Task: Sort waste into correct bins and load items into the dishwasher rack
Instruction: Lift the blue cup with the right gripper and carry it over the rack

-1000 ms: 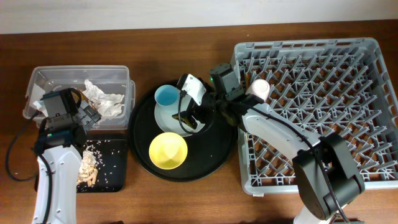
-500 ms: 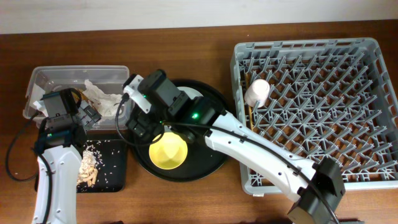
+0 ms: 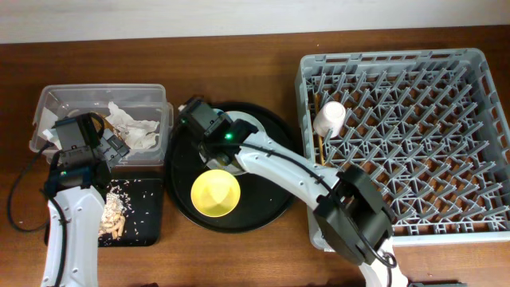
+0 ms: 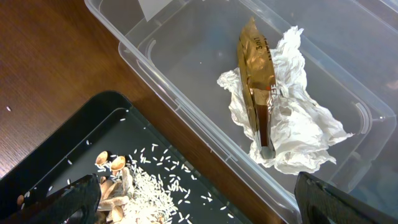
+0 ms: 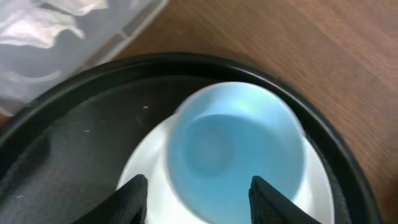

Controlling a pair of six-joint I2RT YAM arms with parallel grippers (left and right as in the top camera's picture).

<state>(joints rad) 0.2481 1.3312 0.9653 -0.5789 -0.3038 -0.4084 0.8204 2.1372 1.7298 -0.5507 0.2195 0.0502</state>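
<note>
The light-blue cup (image 5: 236, 149) stands on the pale grey plate (image 5: 146, 174) in the round black tray. My right gripper (image 5: 202, 205) is open, a finger on each side of the cup; overhead it (image 3: 205, 123) hides the cup. The yellow bowl (image 3: 215, 193) sits in the same tray. The pink-white cup (image 3: 329, 118) is in the grey rack (image 3: 390, 60). My left gripper (image 4: 199, 211) is open and empty over the edge between the clear tub (image 4: 186, 81) and the flat black tray (image 4: 74, 137). The napkin (image 4: 292, 124) and wrapper (image 4: 258, 81) lie in the tub. Food scraps (image 4: 134, 186) lie in the flat tray.
The round black tray (image 3: 271, 203) lies between the tub and the rack. A thin brown stick-like shape (image 3: 318, 147) lies in the rack below the pink-white cup. My right arm stretches across the round tray from the front right.
My right arm has swung left from beside the rack, and its gripper now sits over the light-blue cup. The left arm has not moved.
</note>
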